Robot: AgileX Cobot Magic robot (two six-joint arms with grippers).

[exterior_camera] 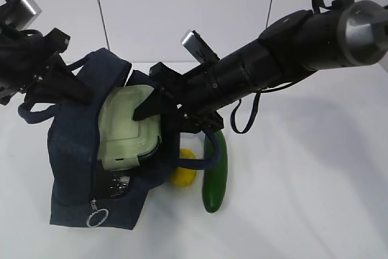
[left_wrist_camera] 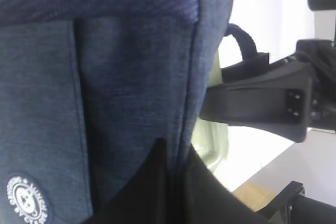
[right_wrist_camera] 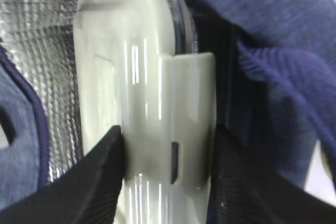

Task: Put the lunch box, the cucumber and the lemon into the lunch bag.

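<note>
My right jaws (right_wrist_camera: 165,166) pinch the lunch box (exterior_camera: 127,127), half inside the lunch bag (exterior_camera: 73,150); my left jaws (exterior_camera: 73,89), pressed together on its rim, should hold the mouth wide while I slide it straight down

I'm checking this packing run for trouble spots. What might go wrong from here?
The lunch box is only partly inside the lunch bag, gripped across its lid by the right gripper; it may catch on the rim. The left gripper pinches the fabric; a slip could close the opening. The lemon sits against the bag and might get nudged.
</note>
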